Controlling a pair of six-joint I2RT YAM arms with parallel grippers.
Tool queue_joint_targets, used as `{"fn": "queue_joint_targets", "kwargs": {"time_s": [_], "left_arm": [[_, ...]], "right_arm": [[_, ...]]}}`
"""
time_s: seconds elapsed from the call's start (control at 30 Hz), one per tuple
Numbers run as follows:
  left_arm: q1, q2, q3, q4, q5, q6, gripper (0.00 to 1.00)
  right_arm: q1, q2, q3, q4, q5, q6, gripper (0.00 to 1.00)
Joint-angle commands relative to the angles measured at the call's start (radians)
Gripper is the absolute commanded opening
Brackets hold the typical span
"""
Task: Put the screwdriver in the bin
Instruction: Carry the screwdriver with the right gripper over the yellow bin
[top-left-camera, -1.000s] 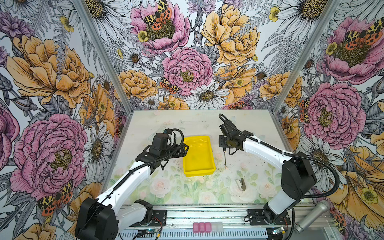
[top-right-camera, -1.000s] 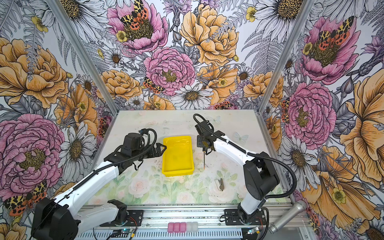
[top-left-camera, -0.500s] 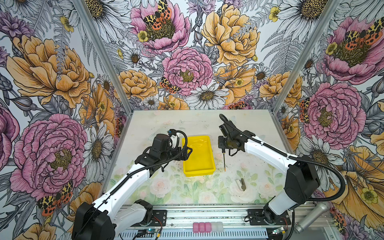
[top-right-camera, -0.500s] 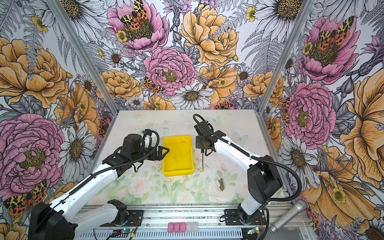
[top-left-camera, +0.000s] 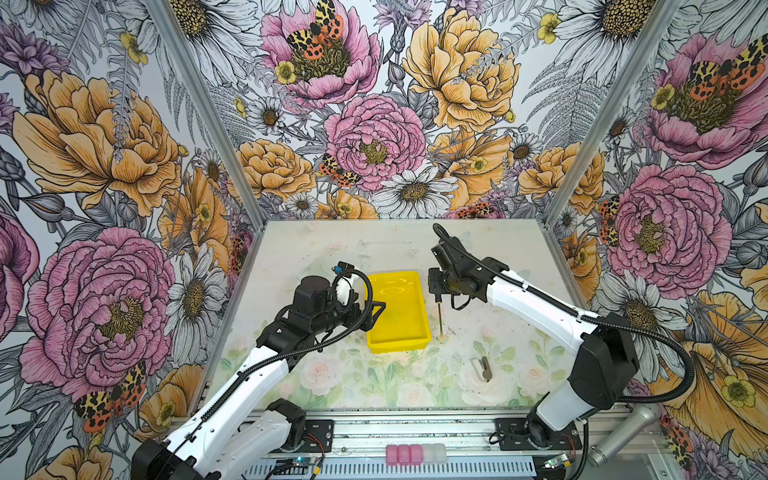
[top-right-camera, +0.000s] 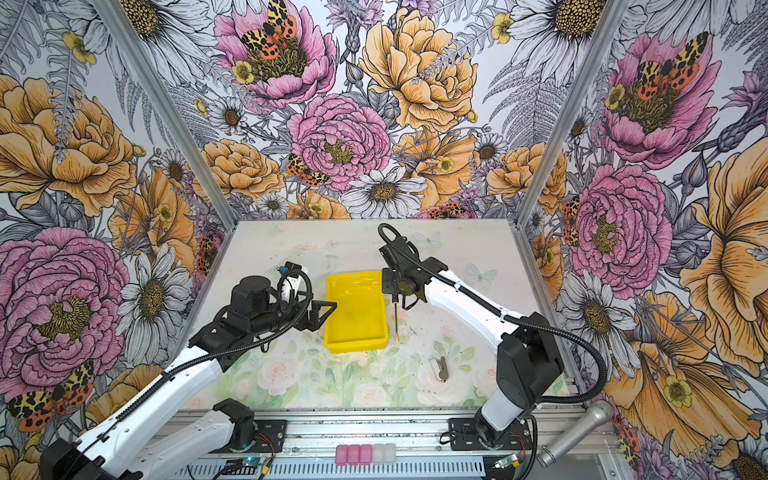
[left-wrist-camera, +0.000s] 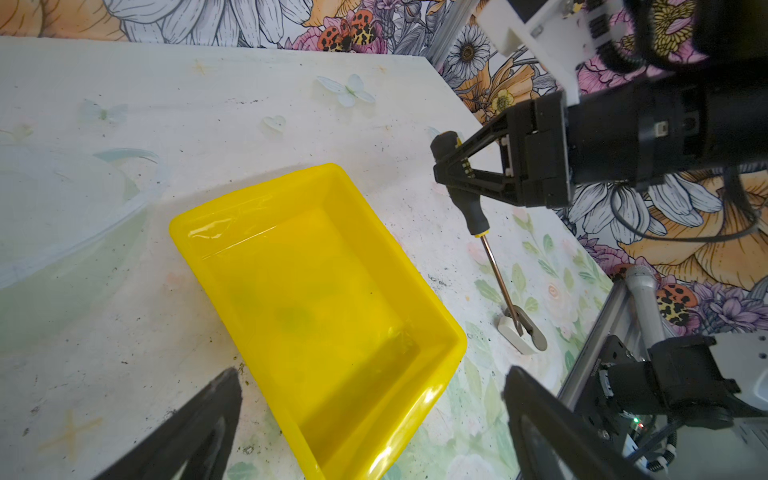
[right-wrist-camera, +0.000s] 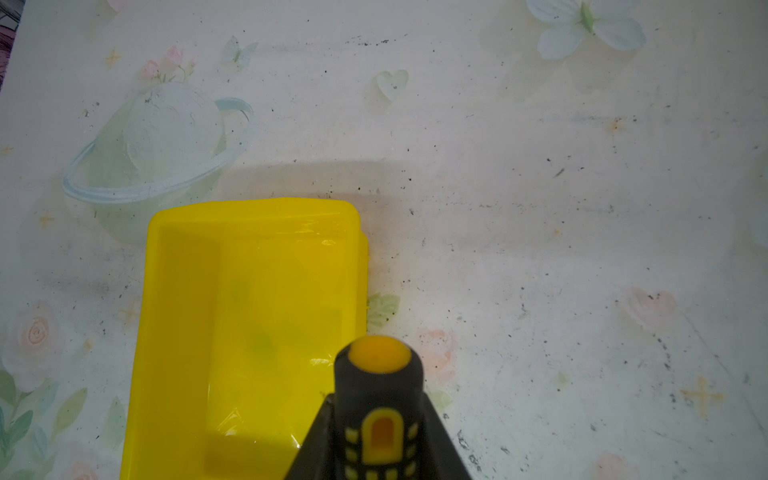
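Both top views: bin (top-left-camera: 397, 348), yellow, on table (top-left-camera: 332, 249). Screwdriver (top-left-camera: 440, 318) upright just right of bin, outside it, handle clamped in right gripper (top-left-camera: 435, 291). Left gripper (top-left-camera: 374, 311) at bin's left side, jaws spread, empty.
Left wrist: screwdriver shaft points down beside bin; grey clip (left-wrist-camera: 523, 336) beyond.
Right wrist: handle's yellow cap at bin's long rim.

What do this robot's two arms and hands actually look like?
The left arm and right arm have smooth white shells with black joints and bases. A ribbed black cable loops alongside each. The left hand and right hand are black, each with two flat, triangular fingers narrowing to a point.
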Motion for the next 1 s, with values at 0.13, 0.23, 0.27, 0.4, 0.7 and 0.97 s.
{"fn": "queue_joint_targets", "kwargs": {"time_s": [0.13, 0.23, 0.27, 0.4, 0.7, 0.97], "left_arm": [[-0.052, -0.028, -0.009, 0.033, 0.103, 0.056, 0.99], [-0.056, -0.035, -0.008, 0.033, 0.101, 0.055, 0.99], [-0.057, -0.036, -0.008, 0.033, 0.100, 0.053, 0.99], [-0.063, -0.041, -0.006, 0.033, 0.097, 0.033, 0.99], [-0.092, -0.085, -0.063, 0.051, 0.029, -0.004, 0.99], [-0.094, -0.103, -0.062, 0.051, 0.033, 0.005, 0.98]], "right_arm": [[0.034, 0.036, 0.110, -0.007, -0.032, 0.006, 0.00], [0.042, 0.059, 0.141, -0.010, -0.039, 0.003, 0.00], [0.046, 0.067, 0.154, -0.012, -0.043, -0.001, 0.00], [0.061, 0.096, 0.192, -0.018, -0.046, -0.008, 0.00], [0.092, 0.167, 0.264, -0.015, -0.041, -0.008, 0.00], [0.100, 0.214, 0.331, -0.016, -0.055, -0.026, 0.00]]}}
